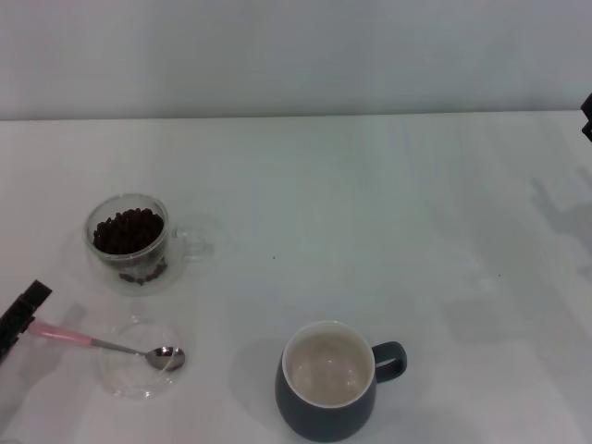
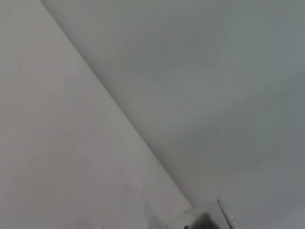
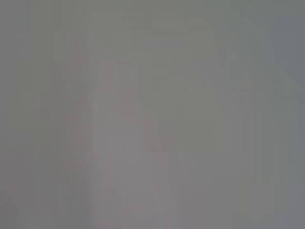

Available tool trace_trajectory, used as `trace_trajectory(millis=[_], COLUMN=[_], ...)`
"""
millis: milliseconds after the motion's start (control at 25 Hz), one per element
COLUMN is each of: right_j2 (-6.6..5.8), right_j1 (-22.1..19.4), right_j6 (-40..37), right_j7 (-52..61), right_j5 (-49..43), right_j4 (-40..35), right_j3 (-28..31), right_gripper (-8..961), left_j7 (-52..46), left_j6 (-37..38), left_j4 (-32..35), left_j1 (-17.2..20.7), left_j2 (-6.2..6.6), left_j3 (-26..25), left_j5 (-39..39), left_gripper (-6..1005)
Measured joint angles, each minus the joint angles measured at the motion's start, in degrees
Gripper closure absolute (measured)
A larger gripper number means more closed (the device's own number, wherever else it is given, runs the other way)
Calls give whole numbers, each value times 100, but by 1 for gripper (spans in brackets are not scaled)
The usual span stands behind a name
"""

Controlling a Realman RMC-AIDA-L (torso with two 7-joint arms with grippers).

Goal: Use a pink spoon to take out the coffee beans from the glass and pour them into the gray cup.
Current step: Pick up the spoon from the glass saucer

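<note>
The pink spoon (image 1: 102, 343) lies with its metal bowl on a flat clear glass dish (image 1: 134, 379) at the front left, its pink handle pointing left. My left gripper (image 1: 20, 314) shows as a dark piece at the left edge, right at the handle's end; whether it touches the handle is unclear. The glass (image 1: 129, 242), full of coffee beans (image 1: 128, 230), stands behind the dish, its handle to the right. The gray cup (image 1: 328, 381), empty with a cream inside, stands at the front centre, handle to the right. My right gripper (image 1: 587, 116) is just visible at the far right edge.
The white table (image 1: 370, 213) runs back to a pale wall. The left wrist view shows only table, wall and a blurred clear rim (image 2: 209, 219). The right wrist view shows only a blank grey surface.
</note>
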Motion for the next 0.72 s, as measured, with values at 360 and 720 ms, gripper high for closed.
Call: trace_trajectory(millis=[360,720], right_j2=[-11,-10], right_j1=[12,44], right_j6=[92,197], right_j7=[-8,-8], right_j5=[0,0], right_j4=[-108,-115], right_j3=[0,0], right_gripper=[109,109], left_j7=[9,-9], left_j6=[198,223], left_j4=[-180,-220], left_j1=[-6,47], left_j2=[-45,-44], left_j3=[12,-1], left_j5=[99,120], left_gripper=[137,189])
